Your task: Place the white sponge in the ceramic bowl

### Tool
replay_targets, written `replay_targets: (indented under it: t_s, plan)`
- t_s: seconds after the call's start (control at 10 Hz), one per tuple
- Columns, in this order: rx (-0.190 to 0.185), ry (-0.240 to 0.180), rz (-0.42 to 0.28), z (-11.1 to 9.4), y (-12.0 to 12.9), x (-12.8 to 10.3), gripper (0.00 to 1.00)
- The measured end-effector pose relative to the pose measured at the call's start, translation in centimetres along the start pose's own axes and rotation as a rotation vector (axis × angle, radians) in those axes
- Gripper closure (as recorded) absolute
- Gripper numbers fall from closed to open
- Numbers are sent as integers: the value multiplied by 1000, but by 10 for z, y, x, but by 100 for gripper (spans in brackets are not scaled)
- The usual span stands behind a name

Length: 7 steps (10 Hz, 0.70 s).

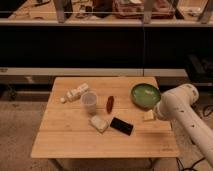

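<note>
Reaching arm: the white arm (186, 106) comes in from the lower right of the camera view and bends down toward the right edge of the wooden table (75, 141).
Gripper: the gripper (149, 116) is over the table's right side, near that edge. Only a pale end piece shows, and whether it is spread or pressed together I cannot tell. Whether it touches the wood I cannot tell either.
Ceramic bowl: the green ceramic bowl (146, 95) is the nearest thing, just behind the gripper and slightly to its left. It stands upright on the table with its pale glossy inside showing.
Black slab: the flat black slab (121, 126) lies near the gripper, to its left and a little closer to the front edge, turned at an angle.
Red-brown item: a small, narrow red-brown item (110, 103) lies farther left of the gripper and slightly behind it.
White sponge: the white sponge (98, 123) lies on the table well apart from the gripper, to its left beyond the black slab and just beside that slab. It is not in the bowl.
Plastic cup: the translucent plastic cup (89, 101) stands upright behind the sponge, farther left of the gripper.
White bottle: the elongated white bottle (76, 93) lies on its side, farthest from the gripper, toward the back left of the table.
</note>
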Motion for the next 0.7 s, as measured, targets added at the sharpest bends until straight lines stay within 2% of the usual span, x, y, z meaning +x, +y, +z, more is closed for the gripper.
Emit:
replay_targets:
  t_s: [0.2, 0.4, 0.7]
  plan:
    - [2, 10, -7, 0, -1, 1, 20]
    - [38, 84, -56, -4, -15, 4, 20]
    - [188, 267, -209, -22, -66, -2, 20]
